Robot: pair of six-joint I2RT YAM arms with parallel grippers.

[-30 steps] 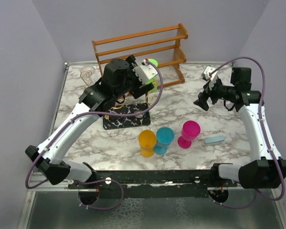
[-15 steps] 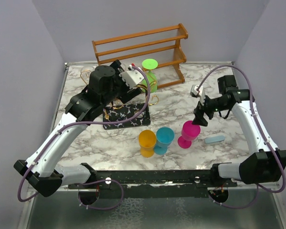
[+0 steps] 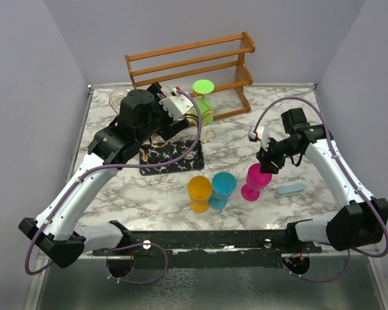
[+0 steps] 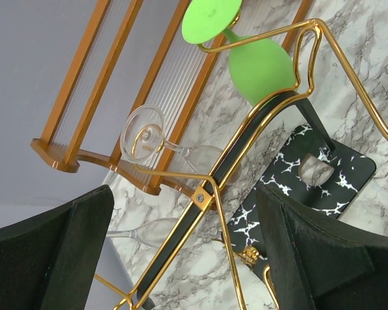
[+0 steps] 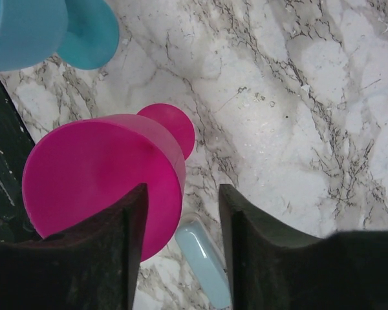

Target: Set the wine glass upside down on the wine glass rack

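**Arm Pose and Glass Positions**

The left arm (image 3: 84, 184) is reaching from the near-left corner of the table (image 3: 310, 116) toward the far edge, bending at the elbow. Its wrist is hovering over the wine glass rack (image 3: 171, 158). The left jaws are standing wide apart and gripping nothing. In the left wrist view, the rack's gold wire (image 4: 271, 110) is running between them without touching either one.

The rack is standing in the far-left part of the table, in front of the wooden shelf (image 3: 187, 61) at the far edge. A green wine glass (image 3: 205, 110) is hanging upside down in the rack's wire arm, foot uppermost (image 4: 210, 16).

The right arm (image 3: 339, 168) is reaching from the near-right corner toward the table's middle, with its wrist pointing down over the pink wine glass (image 3: 257, 175). The right jaws are standing apart. One finger is overlapping the pink bowl (image 5: 97, 168), and the other is hanging clear of it.

The pink wine glass is standing upright toward the near edge, beside a blue glass (image 3: 223, 187) and an orange glass (image 3: 199, 192). A pale blue object (image 3: 291, 188) is lying nearby, toward the right edge.
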